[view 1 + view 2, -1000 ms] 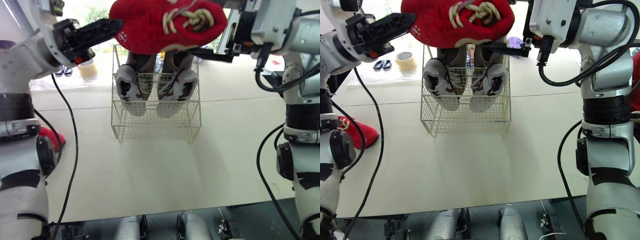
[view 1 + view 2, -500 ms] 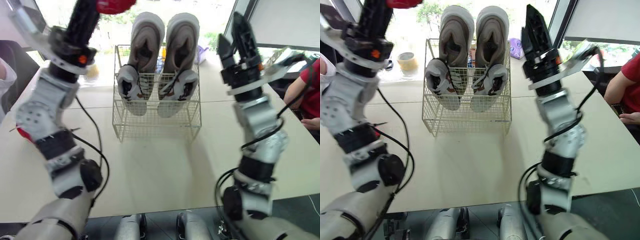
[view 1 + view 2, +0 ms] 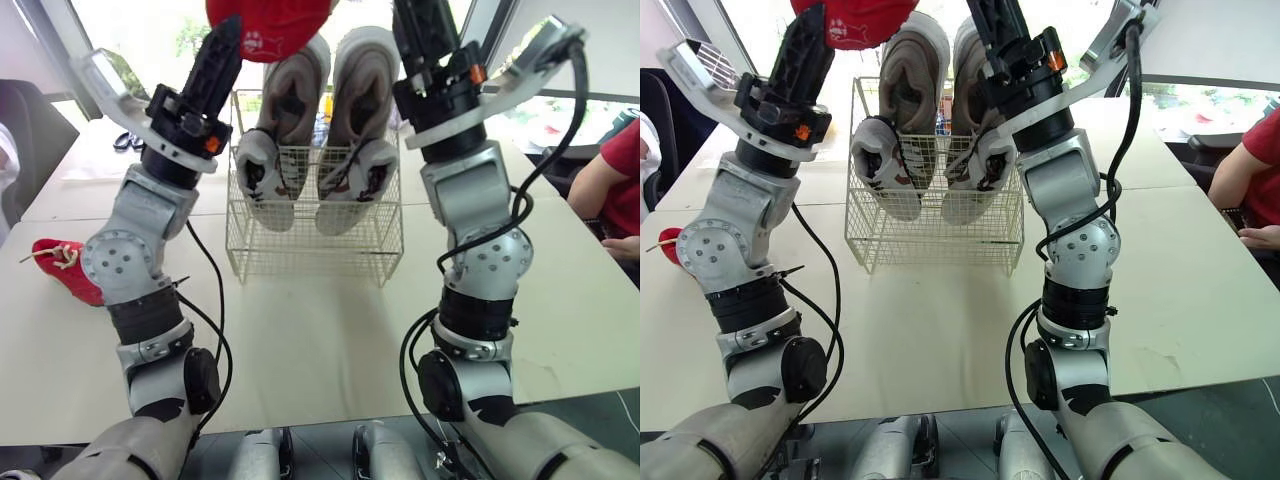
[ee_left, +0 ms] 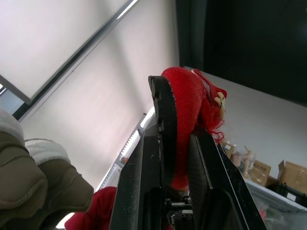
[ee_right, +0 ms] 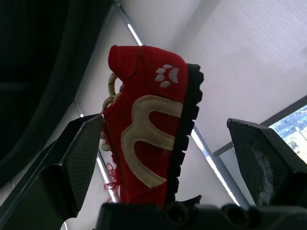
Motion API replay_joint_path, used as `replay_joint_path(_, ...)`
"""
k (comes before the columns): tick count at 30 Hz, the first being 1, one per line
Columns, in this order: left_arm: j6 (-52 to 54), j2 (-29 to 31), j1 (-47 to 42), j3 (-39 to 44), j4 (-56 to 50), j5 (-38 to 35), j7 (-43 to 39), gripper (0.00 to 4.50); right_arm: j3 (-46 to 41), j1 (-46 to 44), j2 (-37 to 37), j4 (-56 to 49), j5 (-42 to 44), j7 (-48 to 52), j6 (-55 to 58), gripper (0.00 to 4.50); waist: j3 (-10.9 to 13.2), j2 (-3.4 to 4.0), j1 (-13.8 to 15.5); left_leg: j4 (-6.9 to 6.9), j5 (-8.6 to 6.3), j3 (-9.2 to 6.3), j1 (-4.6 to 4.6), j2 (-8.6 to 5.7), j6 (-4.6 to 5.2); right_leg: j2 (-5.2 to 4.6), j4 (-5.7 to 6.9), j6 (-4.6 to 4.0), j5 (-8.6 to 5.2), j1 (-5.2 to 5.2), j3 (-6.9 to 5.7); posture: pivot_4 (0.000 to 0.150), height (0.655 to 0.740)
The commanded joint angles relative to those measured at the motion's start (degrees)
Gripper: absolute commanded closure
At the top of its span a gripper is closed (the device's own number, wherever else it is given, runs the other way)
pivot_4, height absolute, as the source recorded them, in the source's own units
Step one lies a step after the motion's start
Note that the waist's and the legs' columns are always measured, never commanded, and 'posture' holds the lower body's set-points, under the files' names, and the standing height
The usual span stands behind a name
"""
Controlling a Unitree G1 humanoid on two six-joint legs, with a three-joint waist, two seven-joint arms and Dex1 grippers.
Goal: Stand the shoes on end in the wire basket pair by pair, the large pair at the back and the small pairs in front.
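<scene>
A red shoe [image 3: 268, 22] is high above the wire basket [image 3: 310, 252], with my left gripper [image 4: 170, 139] shut on its sole. My right gripper [image 5: 165, 122] is raised beside it, open, its fingers [image 5: 72, 163] wide apart on either side of the shoe and clear of it. In the basket, a large grey pair [image 3: 300, 70] stands on end at the back and a small white pair [image 3: 262, 180] in front of it. The second red shoe [image 3: 62, 268] lies on the table at the far left.
A person's red sleeve and hand [image 3: 615, 190] rest at the table's right edge. The basket stands at the back middle of the white table [image 3: 320, 340], with bare surface in front of it.
One second ago both grippers held the red shoe level above the basket. The right gripper has let go, both arms have swung upright, and the left gripper alone holds the shoe.
</scene>
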Motion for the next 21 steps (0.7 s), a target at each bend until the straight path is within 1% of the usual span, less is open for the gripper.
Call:
replay_joint_path(1,-0.3,1.0,0.8,-1.5,-3.1,-1.8,-1.1,4.25,0.2,-2.0,-0.7,-1.1,-0.4,1.1,0.0,0.07,0.0,0.0,0.0,0.0,0.0,0.0,0.0,0.0,0.0,0.0,0.0,0.0,0.0,0.0,0.0,0.15,0.7351)
replay_joint_path(5,-0.3,2.1,2.3,-2.1,-2.7,-2.6,-2.1,4.25,0.2,-2.6,-1.7,-0.2,-0.8,2.7,0.4,0.07,0.0,0.0,0.0,0.0,0.0,0.0,0.0,0.0,0.0,0.01,-0.01,0.0,0.0,0.0,0.0,0.15,0.7351)
replay_joint_path(8,0.3,3.3,3.6,-1.9,-2.7,-4.8,-2.8,4.25,-0.5,-3.3,-2.2,0.4,-0.8,3.1,0.0,0.07,0.0,0.01,0.0,-0.01,0.0,0.0,0.0,0.02,0.0,0.01,-0.02,0.0,0.0,0.0,-0.01,0.15,0.7351)
replay_joint_path(12,0.5,4.9,5.2,-1.8,-2.5,-6.5,-3.4,4.25,-1.9,-4.8,-2.1,0.6,1.7,3.2,0.3,0.07,0.0,0.01,0.0,-0.02,0.0,0.0,0.0,0.03,0.0,0.01,-0.04,0.0,0.0,0.0,-0.01,0.15,0.7351)
replay_joint_path(21,2.1,10.3,7.5,-2.6,-2.2,-6.3,-6.8,4.25,-1.6,-5.1,-1.8,0.3,2.9,2.5,2.1,0.07,0.0,0.01,-0.1,-0.06,0.0,0.01,0.0,0.03,0.0,0.01,-0.06,-0.01,0.0,-0.01,-0.02,0.15,0.7351)
